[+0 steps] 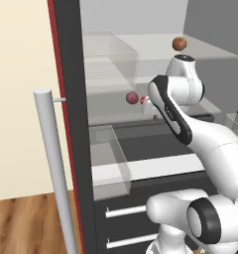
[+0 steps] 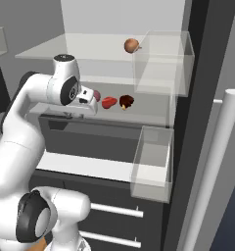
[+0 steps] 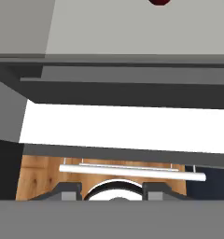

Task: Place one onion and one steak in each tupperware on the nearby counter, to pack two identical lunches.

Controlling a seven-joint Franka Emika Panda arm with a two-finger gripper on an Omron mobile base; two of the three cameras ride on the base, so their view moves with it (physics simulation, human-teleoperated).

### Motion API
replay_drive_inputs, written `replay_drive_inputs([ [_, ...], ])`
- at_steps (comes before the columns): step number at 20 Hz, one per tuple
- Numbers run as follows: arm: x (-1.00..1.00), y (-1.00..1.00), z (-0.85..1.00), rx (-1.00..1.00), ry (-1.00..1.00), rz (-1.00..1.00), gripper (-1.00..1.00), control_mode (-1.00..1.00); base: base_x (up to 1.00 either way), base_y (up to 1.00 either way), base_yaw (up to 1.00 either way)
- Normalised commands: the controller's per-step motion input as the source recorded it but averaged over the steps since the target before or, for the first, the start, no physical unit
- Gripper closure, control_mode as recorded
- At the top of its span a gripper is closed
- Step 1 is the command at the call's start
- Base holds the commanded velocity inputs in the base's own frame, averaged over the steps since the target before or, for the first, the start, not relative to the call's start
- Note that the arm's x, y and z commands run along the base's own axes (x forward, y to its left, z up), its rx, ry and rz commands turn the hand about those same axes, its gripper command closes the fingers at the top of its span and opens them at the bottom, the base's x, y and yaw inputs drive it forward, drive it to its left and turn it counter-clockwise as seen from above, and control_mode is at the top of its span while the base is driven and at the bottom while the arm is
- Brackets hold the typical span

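We see a round, smooth purplish-pink onion [image 1: 132,97] on a clear glass shelf [image 1: 111,117]. Gripper [image 2: 88,107] reaches beside it; its jaws are open.

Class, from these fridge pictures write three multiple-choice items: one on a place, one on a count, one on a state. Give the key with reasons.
1. Where is the brown onion?
A. top shelf
B. middle shelf
C. door bin

2. How many steaks lie on the middle shelf?
A. none
B. two
C. four

3. How does the fridge door stand?
A. shut
B. open
C. taken off

Key:
1 A: the brown onion sits alone on the top shelf.
2 B: a red steak and a dark steak lie side by side on the middle shelf.
3 B: the fridge door is swung wide, so the shelves show.
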Motion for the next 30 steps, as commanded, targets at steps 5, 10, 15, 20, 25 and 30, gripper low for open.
replay_drive_inputs([
  [5, -0.08, 0.00, 0.00, 0.00, -0.05, 0.00, -1.00, -1.00, 0.00, 0.00, 0.00],
  [10, -0.04, 0.00, 0.02, 0.00, -0.26, -0.02, -1.00, -1.00, 0.00, 0.00, 0.00],
  [15, 0.00, 0.00, 0.04, 0.00, -0.31, 0.00, -1.00, -1.00, 0.00, 0.00, 0.00],
  [20, 0.04, -0.03, 0.00, 0.00, -0.03, 0.00, -1.00, -1.00, 0.00, 0.00, 0.00],
  [25, 0.02, -0.28, -0.01, 0.00, 0.00, 0.00, -1.00, -1.00, 0.00, 0.00, 0.00],
  [30, 0.19, -0.07, 0.00, 0.00, 0.00, 0.00, -1.00, -1.00, 0.00, 0.00, 0.00],
])
